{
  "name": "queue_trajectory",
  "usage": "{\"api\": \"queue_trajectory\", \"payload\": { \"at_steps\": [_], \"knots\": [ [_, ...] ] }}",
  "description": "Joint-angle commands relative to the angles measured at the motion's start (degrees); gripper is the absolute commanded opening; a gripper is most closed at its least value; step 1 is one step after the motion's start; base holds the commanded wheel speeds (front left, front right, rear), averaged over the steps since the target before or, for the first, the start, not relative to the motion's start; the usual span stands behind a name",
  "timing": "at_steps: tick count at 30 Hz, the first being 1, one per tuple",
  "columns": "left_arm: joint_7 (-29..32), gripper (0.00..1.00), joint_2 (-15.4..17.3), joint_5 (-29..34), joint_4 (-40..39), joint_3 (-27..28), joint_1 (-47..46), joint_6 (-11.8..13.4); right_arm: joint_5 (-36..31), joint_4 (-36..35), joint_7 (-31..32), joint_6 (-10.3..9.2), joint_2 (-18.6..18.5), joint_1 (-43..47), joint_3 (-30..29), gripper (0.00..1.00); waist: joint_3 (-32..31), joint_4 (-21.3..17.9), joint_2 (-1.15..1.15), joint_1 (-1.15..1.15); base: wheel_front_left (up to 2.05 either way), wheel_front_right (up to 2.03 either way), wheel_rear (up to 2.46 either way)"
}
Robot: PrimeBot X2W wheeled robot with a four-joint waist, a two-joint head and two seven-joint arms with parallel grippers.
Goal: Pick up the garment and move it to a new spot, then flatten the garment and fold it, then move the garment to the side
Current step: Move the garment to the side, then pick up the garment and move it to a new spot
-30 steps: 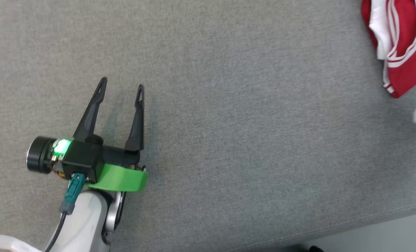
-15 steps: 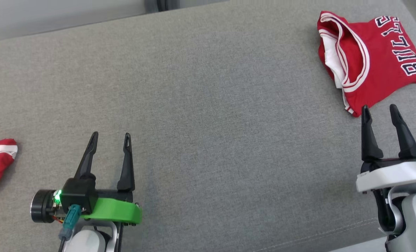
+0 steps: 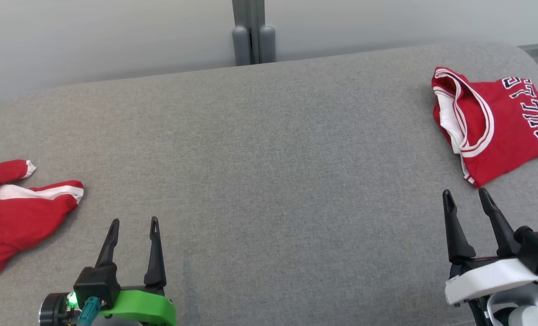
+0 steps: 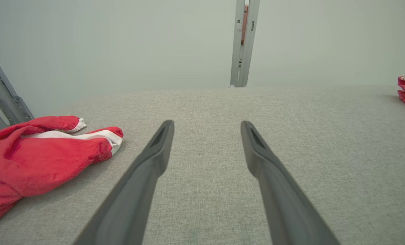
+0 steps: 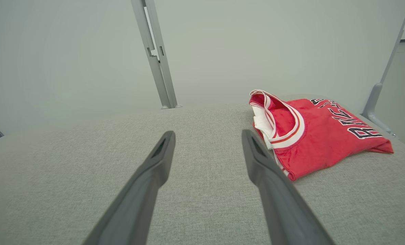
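Note:
A crumpled red garment with white stripes (image 3: pixel 20 213) (image 4: pixel 42 160) lies at the left edge of the grey padded surface (image 3: pixel 269 158); the left wrist view has it left of the fingers. A folded red jersey with dark lettering (image 3: pixel 495 122) rests at the far right, and it lies just right of the right fingers in the right wrist view (image 5: pixel 318 136). My left gripper (image 3: pixel 134 221) stands open over bare fabric, to the right of the crumpled garment. My right gripper (image 3: pixel 464 192) is open too, just short of the jersey's near corner. Both hold nothing.
A grey metal post (image 3: pixel 253 36) rises behind the surface's far edge against a pale wall. The surface curves down at its far right corner, beyond the jersey. Bare grey fabric spans the middle between the two garments.
The head camera has swung up and back, bringing the far edge, the wall, the crumpled garment and the right gripper into the picture. Both grippers stay open and empty.

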Motion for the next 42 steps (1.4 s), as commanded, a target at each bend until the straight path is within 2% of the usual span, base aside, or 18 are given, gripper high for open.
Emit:
{"api": "queue_trajectory", "payload": {
  "at_steps": [1, 11, 27, 31, 42],
  "knots": [
    [-0.3, 1.0, 0.2, -0.7, 0.0, 0.1, 1.2, -0.4, -0.4, -0.8, 0.7, -0.06, 0.2, 1.5, 0.0, 1.0, -3.3, 2.7, 0.0, 0.0, 0.0, 0.0, 0.0],
    [-0.5, 1.0, 0.5, -1.0, 1.0, 0.3, 2.5, -1.6, -1.4, -4.2, 3.8, -0.06, 0.4, 5.0, 0.3, 1.0, -4.7, 3.2, 0.0, 0.0, 0.0, 0.0, 0.0],
    [-0.5, 1.0, 0.3, -0.3, 1.6, 0.2, 1.6, -2.3, -1.4, -6.0, 4.5, -0.06, 0.9, 6.0, -0.8, 1.0, -4.4, 4.1, 0.0, 0.0, 0.0, 0.0, 0.0],
    [-0.5, 1.0, 0.1, 0.1, 1.0, 0.3, -0.4, -2.8, -1.4, -7.1, 4.7, -0.06, 0.7, 5.7, -0.4, 1.0, -3.2, 6.7, 0.0, 0.0, 0.0, 0.0, 0.0],
    [-0.5, 1.0, -1.8, 1.0, 0.9, 2.7, -4.9, -3.9, -1.1, -11.6, 6.5, -0.06, -0.6, 3.3, 2.5, 1.0, -0.4, 19.2, 0.0, 0.0, 0.0, 0.0, 0.0]
  ]
}}
